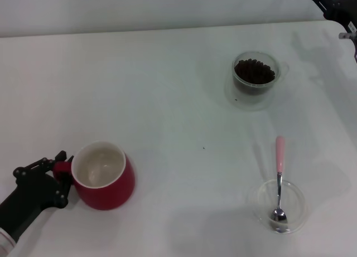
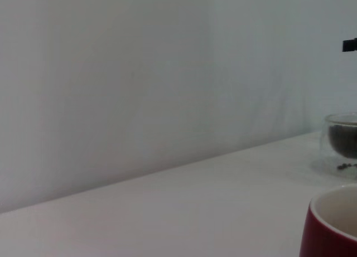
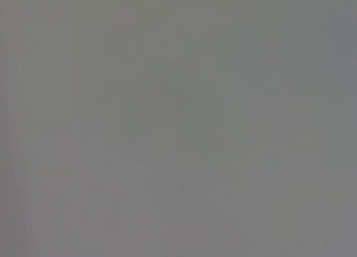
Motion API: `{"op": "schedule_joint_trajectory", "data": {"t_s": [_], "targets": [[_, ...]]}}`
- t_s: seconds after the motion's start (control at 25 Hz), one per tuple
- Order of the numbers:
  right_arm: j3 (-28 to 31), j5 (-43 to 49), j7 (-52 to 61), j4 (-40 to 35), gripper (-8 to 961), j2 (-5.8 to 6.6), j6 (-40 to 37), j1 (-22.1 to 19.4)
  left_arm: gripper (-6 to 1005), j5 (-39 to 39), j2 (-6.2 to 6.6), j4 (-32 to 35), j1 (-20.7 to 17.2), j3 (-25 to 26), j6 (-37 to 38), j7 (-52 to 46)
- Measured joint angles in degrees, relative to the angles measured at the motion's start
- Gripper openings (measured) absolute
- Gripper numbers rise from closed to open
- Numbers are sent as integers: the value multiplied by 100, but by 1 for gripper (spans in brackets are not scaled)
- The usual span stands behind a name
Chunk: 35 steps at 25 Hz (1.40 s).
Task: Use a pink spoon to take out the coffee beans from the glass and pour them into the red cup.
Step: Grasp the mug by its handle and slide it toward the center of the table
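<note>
Head view: pink spoon [image 1: 279, 179] near right, bowl down in a shallow clear dish [image 1: 294, 212]; light, stiff, slick, so take the pink handle. Left gripper [image 1: 61, 173] closing on the red cup [image 1: 104, 182] handle. Right gripper [image 1: 334, 6] far right, jaws unreadable.

Left wrist view: glass [image 2: 341, 135] of coffee beans [image 2: 345, 141] far off.

Right wrist view: blank.

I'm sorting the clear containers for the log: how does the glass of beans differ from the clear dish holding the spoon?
The glass is deeper and full of coffee beans; the clear dish is wider, shallower and holds only the bowl end of the pink spoon. The glass stands farther from the robot, the dish nearer. Both are clear, round, upright and on the robot's right side.
</note>
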<state>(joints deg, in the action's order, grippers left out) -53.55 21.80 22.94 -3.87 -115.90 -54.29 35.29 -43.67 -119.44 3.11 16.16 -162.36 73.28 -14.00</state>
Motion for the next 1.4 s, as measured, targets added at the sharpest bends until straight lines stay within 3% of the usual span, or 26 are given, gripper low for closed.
{"op": "schedule_joint_trajectory", "data": {"t_s": [0.2,0.64,1.4], "targets": [[-7,0,0,0,861,-5,15,-5,169,-4,-6,159,9,3,-24,156],[-27,-1,1,0,858,-2,-20,-6,88,-60,-17,539,48,20,-301,487],[-62,41,-4,0,854,21,-25,29,67,-72,-35,1054,344,20,-902,733]]}}
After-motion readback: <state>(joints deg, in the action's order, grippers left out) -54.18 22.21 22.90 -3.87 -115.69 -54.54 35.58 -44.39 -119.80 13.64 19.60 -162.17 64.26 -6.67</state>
